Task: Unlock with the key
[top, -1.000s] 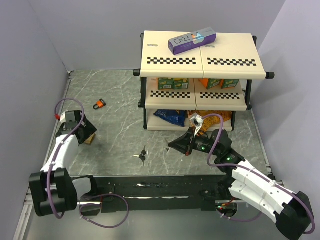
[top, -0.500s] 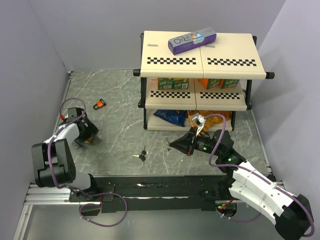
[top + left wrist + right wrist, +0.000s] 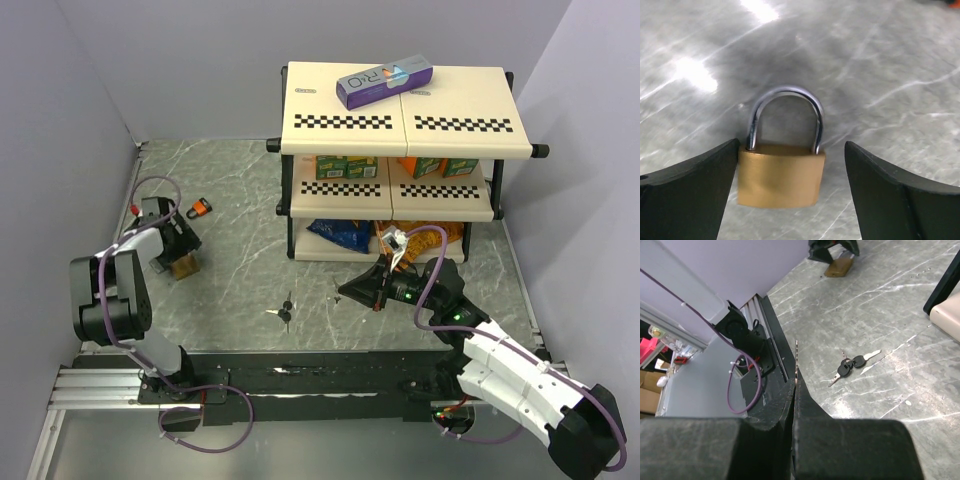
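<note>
A brass padlock (image 3: 780, 180) with a silver shackle lies on the marble table between the wide-apart fingers of my left gripper (image 3: 791, 145). The left finger (image 3: 695, 190) touches its body and the right finger stands clear of it. From above, this padlock (image 3: 184, 267) sits just under the left gripper (image 3: 176, 246). My right gripper (image 3: 795, 384) is shut on the key (image 3: 796, 357), whose thin silver blade sticks out edge-on past the fingertips. It hovers mid-table (image 3: 347, 292), with the head of the key hidden. A loose bunch of black-headed keys (image 3: 852, 364) lies on the table (image 3: 284, 313).
A small orange-and-black padlock (image 3: 200, 208) lies beyond the left gripper. A three-tier checkered shelf (image 3: 400, 125) holds boxes and snack bags, with a purple box (image 3: 384, 80) on top. Walls close in at left and right. The black rail (image 3: 300, 375) runs along the near edge.
The left arm has stretched out from its base, and its gripper has shifted a little farther up the table over the brass padlock. The right arm has not moved.
</note>
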Action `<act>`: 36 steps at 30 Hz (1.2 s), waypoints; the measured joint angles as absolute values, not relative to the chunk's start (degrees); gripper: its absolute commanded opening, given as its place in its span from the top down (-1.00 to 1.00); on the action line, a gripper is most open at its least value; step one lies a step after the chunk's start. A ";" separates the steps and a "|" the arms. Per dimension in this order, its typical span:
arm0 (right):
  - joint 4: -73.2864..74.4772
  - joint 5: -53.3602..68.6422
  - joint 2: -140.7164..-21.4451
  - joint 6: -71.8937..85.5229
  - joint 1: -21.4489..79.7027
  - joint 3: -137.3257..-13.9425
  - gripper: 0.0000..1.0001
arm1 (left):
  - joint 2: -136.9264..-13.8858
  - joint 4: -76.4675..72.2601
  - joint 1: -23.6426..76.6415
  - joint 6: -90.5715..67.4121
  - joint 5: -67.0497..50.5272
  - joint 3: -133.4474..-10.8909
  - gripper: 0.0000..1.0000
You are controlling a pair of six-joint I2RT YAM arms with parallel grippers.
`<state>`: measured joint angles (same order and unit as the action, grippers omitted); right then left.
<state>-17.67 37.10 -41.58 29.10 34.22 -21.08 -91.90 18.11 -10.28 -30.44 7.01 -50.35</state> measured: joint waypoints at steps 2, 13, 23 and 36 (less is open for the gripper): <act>-17.65 37.15 -41.58 29.08 34.20 -21.08 1.00 | -92.77 17.63 -9.15 -29.26 7.14 -51.13 -0.80; -17.63 37.17 -41.39 29.08 34.04 -21.08 1.00 | -92.79 21.45 -4.73 -25.41 12.58 -51.44 -0.84; -17.65 37.54 -41.34 29.10 33.85 -21.06 1.00 | -92.03 23.92 -4.27 -24.67 13.76 -51.42 -0.76; -17.65 37.65 -41.25 29.10 33.69 -21.06 1.00 | -94.13 23.35 -3.33 -24.84 11.49 -52.53 0.39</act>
